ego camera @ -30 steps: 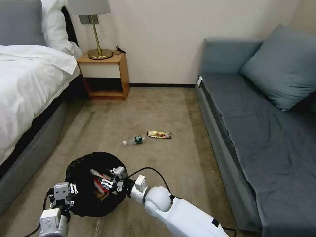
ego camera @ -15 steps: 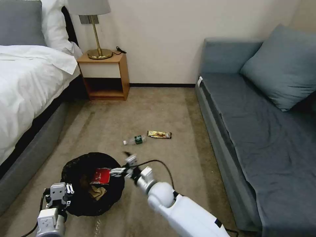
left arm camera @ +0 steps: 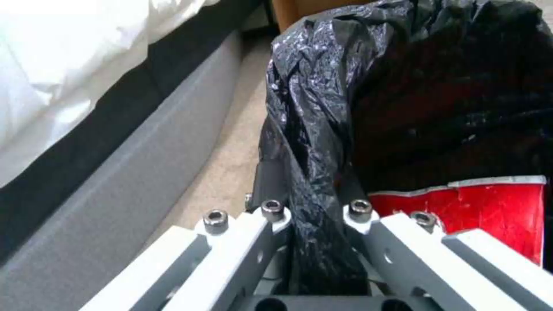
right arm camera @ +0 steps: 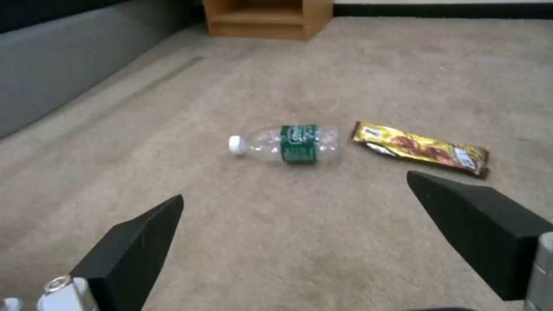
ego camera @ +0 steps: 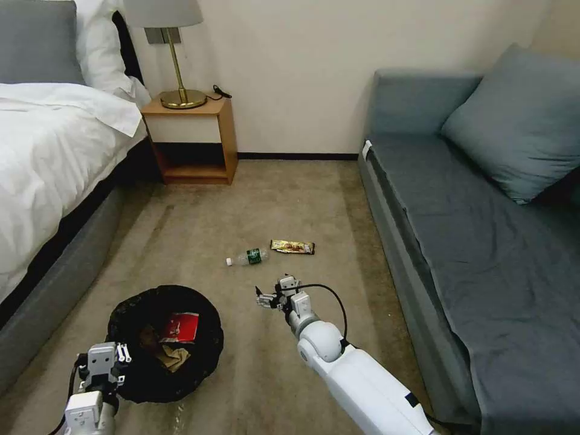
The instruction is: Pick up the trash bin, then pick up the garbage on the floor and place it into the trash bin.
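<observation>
A worn beige carpet floor point(ego camera: 290, 199) runs to a plain cream wall point(ego camera: 290, 72) with a dark skirting strip. On the left stands a grey-framed bed with white linen point(ego camera: 54, 151), and beside its head a wooden nightstand point(ego camera: 193, 139) carries a brass lamp with a pale shade point(ego camera: 172, 54). Along the right lies a blue-grey fabric sofa point(ego camera: 471, 241) with a matching cushion point(ego camera: 519, 121).

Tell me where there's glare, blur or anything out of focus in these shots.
Head view: even indoor light, soft shadows, bottle and wrapper sharp. Left wrist view: bedsheet blown out to white, sheen on the bin bag clamped by the left gripper. Right wrist view: the open right gripper has soft-edged fingers up close, while the carpet behind is clearer.
</observation>
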`<state>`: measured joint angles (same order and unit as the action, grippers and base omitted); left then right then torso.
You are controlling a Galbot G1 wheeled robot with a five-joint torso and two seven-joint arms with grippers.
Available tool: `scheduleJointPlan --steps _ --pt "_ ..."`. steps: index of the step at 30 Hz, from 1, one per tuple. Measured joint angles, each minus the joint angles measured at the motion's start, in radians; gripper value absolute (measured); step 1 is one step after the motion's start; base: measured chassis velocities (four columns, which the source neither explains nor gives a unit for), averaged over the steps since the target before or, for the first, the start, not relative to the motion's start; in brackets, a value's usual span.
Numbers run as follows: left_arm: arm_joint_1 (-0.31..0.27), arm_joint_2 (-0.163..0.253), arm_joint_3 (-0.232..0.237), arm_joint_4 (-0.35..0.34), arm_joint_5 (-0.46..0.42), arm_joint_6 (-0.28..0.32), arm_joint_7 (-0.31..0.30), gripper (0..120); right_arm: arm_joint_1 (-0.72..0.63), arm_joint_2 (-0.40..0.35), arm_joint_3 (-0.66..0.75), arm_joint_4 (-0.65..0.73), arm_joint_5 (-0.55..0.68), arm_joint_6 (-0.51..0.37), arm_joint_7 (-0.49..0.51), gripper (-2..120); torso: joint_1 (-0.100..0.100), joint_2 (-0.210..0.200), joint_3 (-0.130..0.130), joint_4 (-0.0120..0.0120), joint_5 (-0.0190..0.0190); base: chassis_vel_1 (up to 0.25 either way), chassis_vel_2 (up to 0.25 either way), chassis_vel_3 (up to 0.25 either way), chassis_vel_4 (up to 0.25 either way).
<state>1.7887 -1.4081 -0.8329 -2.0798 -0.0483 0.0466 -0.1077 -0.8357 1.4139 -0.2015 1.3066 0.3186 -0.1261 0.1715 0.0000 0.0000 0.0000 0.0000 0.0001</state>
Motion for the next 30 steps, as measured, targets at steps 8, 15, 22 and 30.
scheduleJointPlan --steps 8,15,22,30 --pt "0.003 -0.008 0.01 0.011 0.009 -0.016 0.001 3 -0.009 0.001 0.024 -0.016 -0.014 0.02 -0.003 100 0.0 0.0 0.0 0.0 -0.0003 0.0 0.0 0.0 0.0" --pt "0.003 -0.01 0.009 0.015 0.01 -0.031 0.002 3 -0.018 0.008 0.024 -0.015 -0.028 0.021 -0.004 100 0.0 0.0 0.0 0.0001 0.0 -0.009 0.006 0.005 -0.005" --pt "0.004 -0.01 0.008 0.026 0.012 -0.042 0.002 3 -0.018 0.013 0.025 -0.032 -0.039 0.029 -0.01 100 0.0 0.0 0.0 -0.0001 -0.0001 -0.08 0.071 0.076 -0.065" --pt "-0.006 -0.008 0.006 0.037 0.015 -0.044 0.002 3 -0.01 0.013 0.026 -0.051 -0.04 0.039 -0.024 100 0.0 0.0 0.0 0.0 -0.0001 -0.062 0.057 0.061 -0.064"
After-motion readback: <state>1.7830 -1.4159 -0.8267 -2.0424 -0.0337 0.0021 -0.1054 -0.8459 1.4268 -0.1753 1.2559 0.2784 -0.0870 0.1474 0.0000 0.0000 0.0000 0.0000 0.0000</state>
